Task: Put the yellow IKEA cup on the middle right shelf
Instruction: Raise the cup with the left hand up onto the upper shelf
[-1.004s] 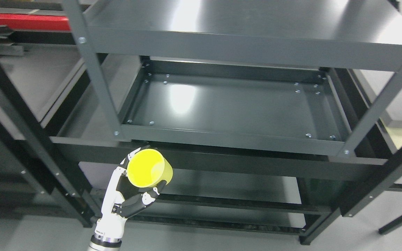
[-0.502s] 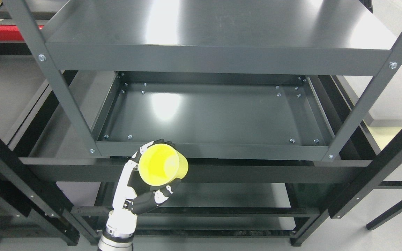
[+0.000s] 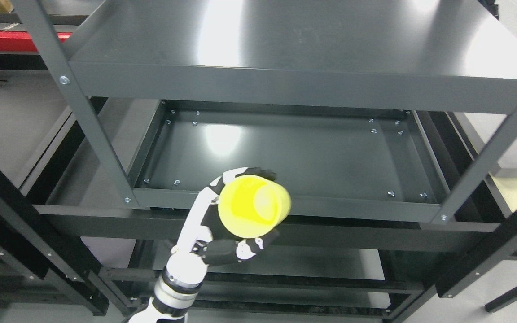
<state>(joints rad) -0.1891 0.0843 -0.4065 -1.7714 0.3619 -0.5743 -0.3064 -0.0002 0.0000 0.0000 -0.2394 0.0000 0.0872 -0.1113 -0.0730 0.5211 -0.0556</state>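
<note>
My left hand (image 3: 236,215) comes up from the bottom edge left of the middle and is shut on the yellow cup (image 3: 253,205). The cup lies on its side in the grasp, its open mouth facing me. Fingers wrap over its top and the thumb sits beneath it. The cup hovers in front of the front rail of the middle shelf (image 3: 285,152), a dark grey metal tray with a raised rim, left of that shelf's centre. My right hand does not show.
A grey top shelf (image 3: 303,45) overhangs the middle one. Slanted grey uprights (image 3: 76,107) stand at left and right (image 3: 492,152). Lower shelves (image 3: 321,260) lie beneath. A black rack frame (image 3: 11,197) stands at left, with a red beam (image 3: 2,38) behind.
The left hand has carried the cup up and to the right, closer to the middle shelf's front rail. The camera view has also shifted between frames.
</note>
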